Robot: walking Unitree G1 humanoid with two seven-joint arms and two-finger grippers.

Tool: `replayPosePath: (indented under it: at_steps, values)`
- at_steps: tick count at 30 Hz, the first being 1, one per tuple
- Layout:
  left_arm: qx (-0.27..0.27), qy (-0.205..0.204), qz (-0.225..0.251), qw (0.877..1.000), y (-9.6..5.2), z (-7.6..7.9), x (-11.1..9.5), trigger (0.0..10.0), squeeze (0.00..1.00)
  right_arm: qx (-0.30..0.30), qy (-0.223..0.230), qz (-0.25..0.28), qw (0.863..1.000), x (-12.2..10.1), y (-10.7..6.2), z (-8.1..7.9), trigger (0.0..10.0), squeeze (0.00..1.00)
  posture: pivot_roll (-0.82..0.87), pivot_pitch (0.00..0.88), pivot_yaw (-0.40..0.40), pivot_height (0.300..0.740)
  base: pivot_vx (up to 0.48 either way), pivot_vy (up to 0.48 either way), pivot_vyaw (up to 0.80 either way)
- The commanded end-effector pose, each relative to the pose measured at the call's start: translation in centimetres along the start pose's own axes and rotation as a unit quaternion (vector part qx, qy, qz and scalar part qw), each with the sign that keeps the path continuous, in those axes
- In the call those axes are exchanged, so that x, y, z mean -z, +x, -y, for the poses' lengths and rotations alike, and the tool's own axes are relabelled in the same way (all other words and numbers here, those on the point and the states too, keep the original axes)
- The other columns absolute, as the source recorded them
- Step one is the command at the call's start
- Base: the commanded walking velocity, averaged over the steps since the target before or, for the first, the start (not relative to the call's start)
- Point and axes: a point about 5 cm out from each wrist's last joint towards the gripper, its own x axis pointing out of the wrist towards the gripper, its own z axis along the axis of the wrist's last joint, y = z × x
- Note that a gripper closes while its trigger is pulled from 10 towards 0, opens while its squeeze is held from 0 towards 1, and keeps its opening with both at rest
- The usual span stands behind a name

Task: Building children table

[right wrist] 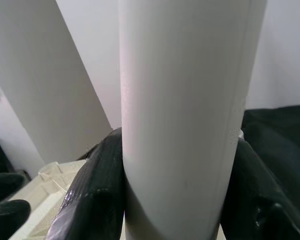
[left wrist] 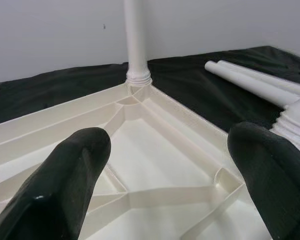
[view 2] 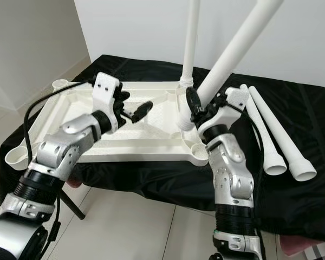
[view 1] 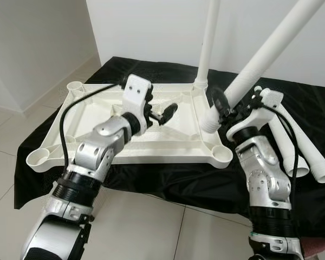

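**One leg up, one in hand**

One white tabletop (view 1: 97,116) lies upside down on the black-draped table (view 1: 168,184). An upright leg (view 1: 206,49) occupies its far right corner. The right gripper (view 1: 223,105) clamps a tilted leg (view 1: 265,51) beside the near right corner; two spare legs (view 1: 300,149) lie rightward. The left gripper (view 1: 161,114) hovers, fingers wide.

White plastic tabletop (view 1: 97,142) lies upside down on a black cloth (view 1: 168,181) spread over a table on the tiled floor (view 1: 146,227), wall behind. One white tube leg (view 1: 207,43) stands upright in the far right corner socket. A second white plastic leg (view 1: 271,49) leans tilted above the near right corner socket (view 1: 221,153), its lower end still in the air, short of the socket, held between the fingers of the right gripper (view 1: 226,105). Left gripper (view 1: 165,115) hangs over the middle of the tabletop, fingers apart. Two more loose white legs (view 1: 303,157) lie side by side on the cloth, right of the tabletop.
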Motion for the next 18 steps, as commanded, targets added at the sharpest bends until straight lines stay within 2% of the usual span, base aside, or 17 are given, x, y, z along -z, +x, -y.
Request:
replayPosePath:
  at_steps: [1, 3, 7, 10, 12, 15, 16, 18]
  values:
    - [-0.105, 0.009, 0.007, 0.994, -0.4, -1.1, 0.1, 10.0, 0.0, 0.002, -0.006, 0.014, 1.0, -0.2, -0.1, -0.4, 10.0, 0.0, -0.11, 0.048, 0.074, 0.74, 0.0, 0.0, 0.0]
    - [-0.106, -0.023, 0.0, 0.994, -0.5, -0.9, 1.0, 10.0, 0.0, 0.015, 0.009, 0.009, 1.0, 0.2, -0.2, -0.5, 10.0, 0.0, -0.11, 0.05, 0.069, 0.74, 0.0, 0.0, 0.0]
    - [-0.076, -0.019, -0.007, 0.997, -0.3, -0.1, 1.5, 10.0, 0.0, 0.018, 0.014, 0.01, 1.0, 0.3, -0.2, -0.5, 10.0, 0.0, -0.11, 0.05, 0.061, 0.74, 0.0, 0.0, 0.0]
    - [-0.063, 0.004, -0.003, 0.998, 0.0, 0.6, 1.4, 10.0, 0.0, 0.02, 0.011, 0.014, 1.0, 0.1, -0.2, -0.4, 10.0, 0.0, -0.13, 0.044, 0.067, 0.74, 0.0, 0.0, 0.0]
    - [-0.066, 0.035, -0.003, 0.997, 0.3, 1.0, 1.5, 10.0, 0.0, 0.026, -0.004, 0.022, 0.999, -0.2, -0.4, 0.0, 10.0, 0.0, -0.13, 0.042, 0.068, 0.74, 0.0, 0.0, 0.0]
    - [-0.058, 0.051, -0.006, 0.997, 0.5, 1.4, 1.7, 10.0, 0.0, 0.032, -0.009, 0.025, 0.999, -0.2, -0.5, 0.3, 10.0, 0.0, -0.13, 0.04, 0.069, 0.74, 0.0, 0.0, 0.0]
    - [-0.052, 0.069, -0.009, 0.996, 0.5, 1.6, 1.8, 10.0, 0.0, 0.036, -0.011, 0.027, 0.999, -0.3, -0.7, 0.5, 10.0, 0.0, -0.13, 0.04, 0.069, 0.74, 0.0, 0.0, 0.0]
    - [-0.001, 0.108, -0.019, 0.994, 0.9, 3.1, 2.4, 10.0, 0.0, 0.05, -0.022, 0.036, 0.998, -0.6, -1.0, 1.0, 10.0, 0.0, -0.13, 0.041, 0.062, 0.74, 0.0, 0.0, 0.0]
